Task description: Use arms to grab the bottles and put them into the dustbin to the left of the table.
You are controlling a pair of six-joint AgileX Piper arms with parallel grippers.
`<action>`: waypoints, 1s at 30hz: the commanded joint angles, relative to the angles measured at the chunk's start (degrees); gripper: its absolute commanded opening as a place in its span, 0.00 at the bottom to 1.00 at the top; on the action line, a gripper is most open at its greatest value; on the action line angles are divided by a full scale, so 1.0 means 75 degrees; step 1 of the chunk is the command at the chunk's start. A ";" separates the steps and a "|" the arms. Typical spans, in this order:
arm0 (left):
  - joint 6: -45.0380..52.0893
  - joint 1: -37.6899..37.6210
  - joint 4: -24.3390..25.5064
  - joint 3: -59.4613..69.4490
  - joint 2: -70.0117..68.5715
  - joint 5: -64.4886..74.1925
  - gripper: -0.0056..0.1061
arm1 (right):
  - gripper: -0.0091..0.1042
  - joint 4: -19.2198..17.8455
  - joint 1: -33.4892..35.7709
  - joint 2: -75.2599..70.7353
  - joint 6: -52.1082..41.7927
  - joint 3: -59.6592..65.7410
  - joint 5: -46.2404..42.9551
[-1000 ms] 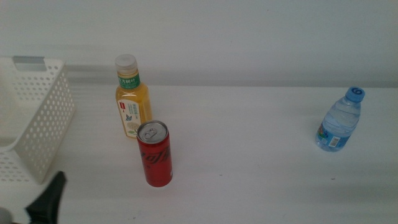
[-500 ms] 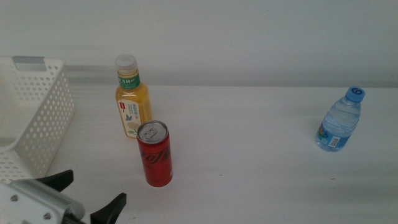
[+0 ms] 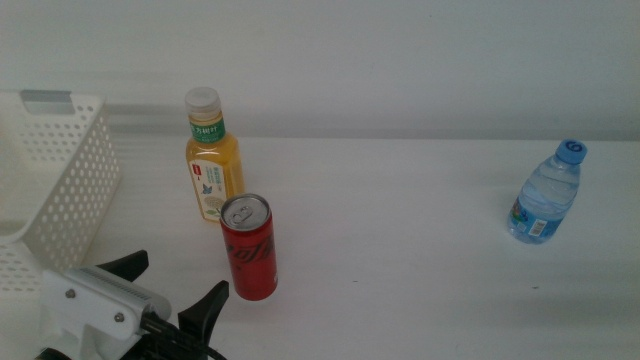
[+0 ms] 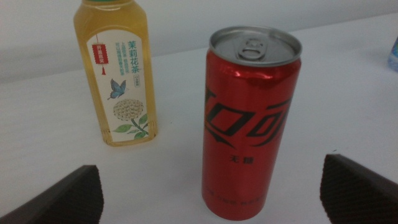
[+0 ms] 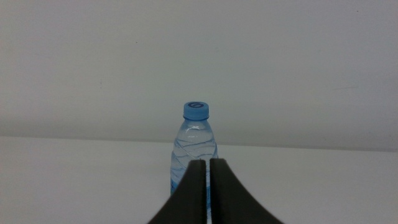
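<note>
Bottles all stand upright on the table (image 3: 400, 250), none yet in the dustbin (image 3: 70, 190) at the left edge: nearest me the left gripper (image 3: 172, 290) sits low with its jaws spread wide, lined up on the red soda can (image 3: 249, 247) just ahead, seemingly to take it first as the closest piece. Just behind the can stands the yellow juice bottle (image 3: 211, 160), while the water bottle (image 3: 545, 195) waits well apart on the right, squarely ahead of the right gripper (image 5: 205, 190), whose jaws are pressed together on nothing.
</note>
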 commanded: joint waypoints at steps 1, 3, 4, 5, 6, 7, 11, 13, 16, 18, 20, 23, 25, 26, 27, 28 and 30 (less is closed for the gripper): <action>-0.0130 -0.0066 -0.0059 0.0310 0.0213 -0.0474 0.89 | 0.07 -0.0049 -0.0040 -0.0286 -0.0026 0.0265 -0.0053; -0.0130 -0.0066 -0.0059 0.0310 0.0225 -0.0474 0.89 | 0.07 -0.0049 -0.0040 -0.0286 -0.0026 0.0265 -0.0053; -0.0130 -0.0066 -0.0059 0.0310 0.0206 -0.0474 0.89 | 0.07 -0.0049 -0.0040 -0.0286 -0.0026 0.0265 -0.0053; -0.0130 -0.0066 -0.0059 0.0310 0.0206 -0.0474 0.89 | 0.07 -0.0049 -0.0040 -0.0286 -0.0026 0.0265 -0.0053; -0.0130 -0.0066 -0.0059 0.0310 0.0206 -0.0491 0.89 | 0.07 -0.0049 -0.0040 -0.0286 -0.0026 0.0265 -0.0053; -0.0130 -0.0066 -0.0059 0.0310 0.0206 -0.0491 0.89 | 0.07 -0.0049 -0.0040 -0.0286 -0.0026 0.0265 -0.0053; -0.0255 -0.0066 -0.0059 0.0310 0.0206 -0.0507 0.89 | 0.07 -0.0049 -0.0040 -0.0286 -0.0026 0.0265 -0.0053; -0.0272 -0.0066 -0.0059 0.0310 0.0206 -0.0507 0.89 | 0.07 -0.0049 -0.0040 -0.0286 -0.0026 0.0265 -0.0053; -0.0306 -0.0066 -0.0059 0.0296 0.0206 -0.0507 0.89 | 0.07 -0.0049 -0.0040 -0.0286 -0.0026 0.0265 -0.0053; -0.0356 -0.0066 -0.0059 0.0296 0.0206 -0.0507 0.89 | 0.07 -0.0049 -0.0040 -0.0286 -0.0026 0.0265 -0.0053; -0.0421 -0.0066 -0.0066 0.0296 0.0206 -0.0507 0.89 | 0.07 -0.0049 -0.0040 -0.0286 -0.0026 0.0265 -0.0053; -0.0476 -0.0066 -0.0066 0.0296 0.0206 -0.0468 0.89 | 0.07 -0.0049 -0.0040 -0.0286 -0.0026 0.0265 -0.0053; -0.0536 -0.0066 -0.0066 0.0296 0.0206 -0.0356 0.89 | 0.07 -0.0049 -0.0040 -0.0286 -0.0026 0.0265 -0.0053; -0.0569 -0.0066 -0.0066 0.0296 0.0206 -0.0283 0.89 | 0.07 -0.0049 -0.0040 -0.0286 -0.0026 0.0265 -0.0053; -0.0612 -0.0066 -0.0066 0.0296 0.0206 -0.0228 0.89 | 0.07 -0.0049 -0.0040 -0.0286 -0.0026 0.0265 -0.0053; -0.0612 -0.0066 -0.0066 0.0296 0.0206 -0.0215 0.89 | 0.07 -0.0049 -0.0040 -0.0286 -0.0026 0.0265 -0.0053; -0.0500 -0.0066 -0.0100 0.0296 0.0206 -0.0215 0.89 | 0.07 -0.0049 -0.0040 -0.0286 -0.0026 0.0265 -0.0053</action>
